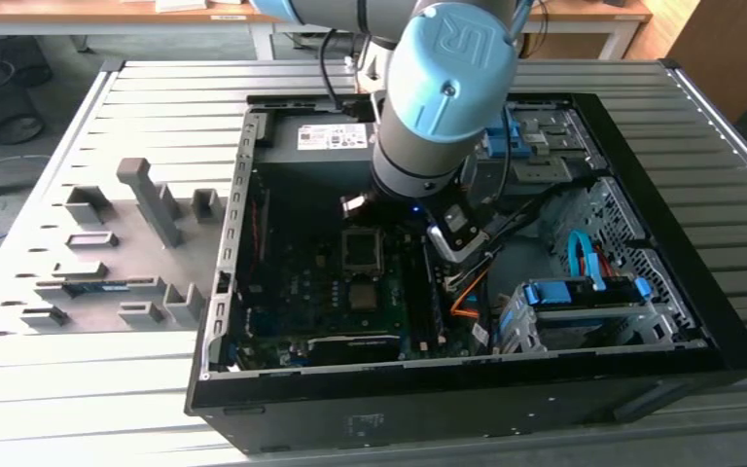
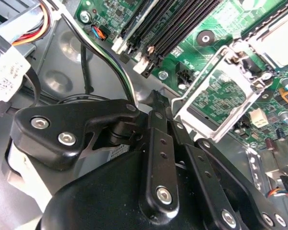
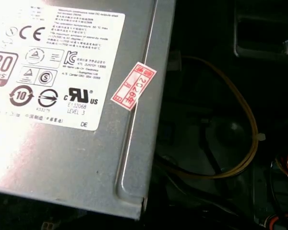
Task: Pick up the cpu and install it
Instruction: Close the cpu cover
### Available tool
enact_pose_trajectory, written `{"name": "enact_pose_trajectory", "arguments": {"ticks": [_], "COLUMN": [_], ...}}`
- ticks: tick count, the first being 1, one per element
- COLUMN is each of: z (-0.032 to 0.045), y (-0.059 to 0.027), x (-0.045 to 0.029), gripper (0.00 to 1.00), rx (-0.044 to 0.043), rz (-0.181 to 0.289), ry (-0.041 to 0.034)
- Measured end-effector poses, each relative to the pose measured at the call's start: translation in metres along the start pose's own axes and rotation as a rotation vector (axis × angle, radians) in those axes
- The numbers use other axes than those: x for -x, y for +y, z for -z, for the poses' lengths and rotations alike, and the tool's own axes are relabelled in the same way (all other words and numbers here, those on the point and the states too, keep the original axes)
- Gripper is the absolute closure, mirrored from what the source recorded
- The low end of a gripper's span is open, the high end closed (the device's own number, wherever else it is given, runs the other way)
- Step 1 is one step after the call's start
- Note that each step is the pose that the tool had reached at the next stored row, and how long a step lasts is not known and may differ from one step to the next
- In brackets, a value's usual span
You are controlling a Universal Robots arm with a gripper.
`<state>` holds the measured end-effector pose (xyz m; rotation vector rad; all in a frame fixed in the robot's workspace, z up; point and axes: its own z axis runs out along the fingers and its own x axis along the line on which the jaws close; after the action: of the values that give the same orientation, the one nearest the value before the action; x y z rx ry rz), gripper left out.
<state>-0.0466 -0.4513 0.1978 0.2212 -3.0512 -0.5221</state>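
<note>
Hovering inside the open computer case (image 1: 478, 409) on the slatted table (image 1: 140, 107), the robot arm (image 1: 442, 107) holds its pincer (image 2: 163, 106) clenched. The two fingers (image 2: 158, 143) are drawn together with nothing seen between them, close beside the raised metal retention frame (image 2: 216, 91); contact with it cannot be made out. The cpu (image 2: 283, 36) appears already seated in the socket (image 2: 257, 34) on the motherboard, apart from the pincer, so the pick-and-place part looks done, while the frame stands open and unlatched. The chip lies flat, silver top upward. Being square, it has no real long axis, and its edges sit square to the socket, roughly in line with the neighbouring memory slots (image 2: 177, 28).
</note>
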Motion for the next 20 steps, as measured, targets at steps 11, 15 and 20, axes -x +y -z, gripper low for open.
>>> {"name": "enact_pose_trajectory", "arguments": {"ticks": [11,15,20], "z": [0.0091,0.0136,0.0173], "y": [0.0006,0.0014,0.0009], "x": [-0.0042,-0.0043,-0.0046], "gripper": [0.90,0.90,0.90], "rx": [0.0025,0.0064,0.0153], "rz": [0.008,0.010,0.012], "ry": [-0.0068,-0.0066,-0.0074]}}
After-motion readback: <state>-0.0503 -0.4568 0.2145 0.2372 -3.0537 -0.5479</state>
